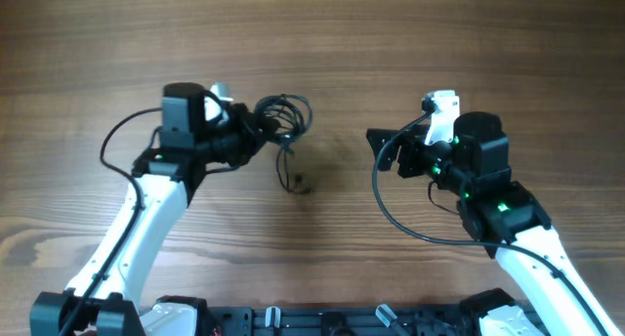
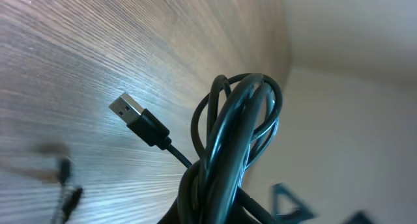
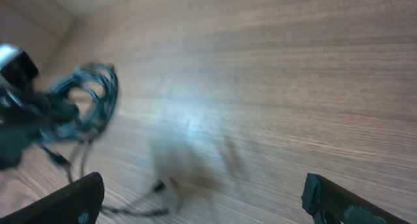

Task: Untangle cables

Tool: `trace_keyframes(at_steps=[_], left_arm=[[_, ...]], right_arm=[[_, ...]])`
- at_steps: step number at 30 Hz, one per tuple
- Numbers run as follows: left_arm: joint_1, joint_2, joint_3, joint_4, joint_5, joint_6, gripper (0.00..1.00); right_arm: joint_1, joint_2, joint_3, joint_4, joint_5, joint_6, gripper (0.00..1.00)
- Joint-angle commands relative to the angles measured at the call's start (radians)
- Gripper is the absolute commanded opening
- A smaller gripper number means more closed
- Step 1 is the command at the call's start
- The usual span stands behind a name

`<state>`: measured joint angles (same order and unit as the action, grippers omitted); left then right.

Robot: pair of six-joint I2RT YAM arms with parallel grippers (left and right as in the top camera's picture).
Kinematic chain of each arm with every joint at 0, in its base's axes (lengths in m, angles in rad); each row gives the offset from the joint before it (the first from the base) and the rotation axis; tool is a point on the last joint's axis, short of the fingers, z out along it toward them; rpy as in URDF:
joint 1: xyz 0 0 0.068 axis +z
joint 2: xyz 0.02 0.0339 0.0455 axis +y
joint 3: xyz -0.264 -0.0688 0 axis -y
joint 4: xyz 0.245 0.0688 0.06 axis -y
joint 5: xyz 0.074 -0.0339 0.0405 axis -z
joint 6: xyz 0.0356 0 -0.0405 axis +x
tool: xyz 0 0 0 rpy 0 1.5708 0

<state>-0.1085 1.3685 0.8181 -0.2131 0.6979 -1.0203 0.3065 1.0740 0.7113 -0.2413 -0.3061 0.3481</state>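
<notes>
A wooden table (image 1: 322,43) is filling the overhead view. The left gripper (image 1: 246,136) is clamping shut on the cables (image 1: 283,116), holding the looped bundle near the table's middle, while one strand (image 1: 289,170) is trailing down toward the wood. The right gripper (image 1: 387,150) is standing wide open and empty, well apart from the bundle. A USB plug (image 2: 127,110) is sticking out beside the loops.
</notes>
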Motion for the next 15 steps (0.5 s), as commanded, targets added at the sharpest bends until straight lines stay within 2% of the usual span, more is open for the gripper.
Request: trace_keyframes(at_steps=[1,2,6,9,13,15], left_arm=[[0.037,-0.020,0.005,0.052,0.132,-0.247,0.04],[0.040,-0.021,0.005,0.071,0.148,-0.277,0.04],[0.041,-0.021,0.005,0.174,0.203,-0.480,0.04],[0.041,-0.021,0.005,0.180,0.204,-0.584,0.04],[0.041,-0.021,0.005,0.180,0.229,-0.614,0.04],[0.041,-0.021,0.005,0.180,0.257,-0.646,0.04]], right_arm=[[0.001,0.095,-0.019,0.080,-0.175,-0.078,1.00],[0.001,0.120,-0.029,0.122,-0.212,-0.067,1.00],[0.002,0.319,-0.103,0.523,-0.446,0.137,1.00],[0.017,0.472,-0.114,0.858,-0.626,0.180,1.00],[0.080,0.670,-0.114,1.189,-0.575,0.205,1.00],[0.114,0.726,-0.114,1.293,-0.544,0.205,1.00]])
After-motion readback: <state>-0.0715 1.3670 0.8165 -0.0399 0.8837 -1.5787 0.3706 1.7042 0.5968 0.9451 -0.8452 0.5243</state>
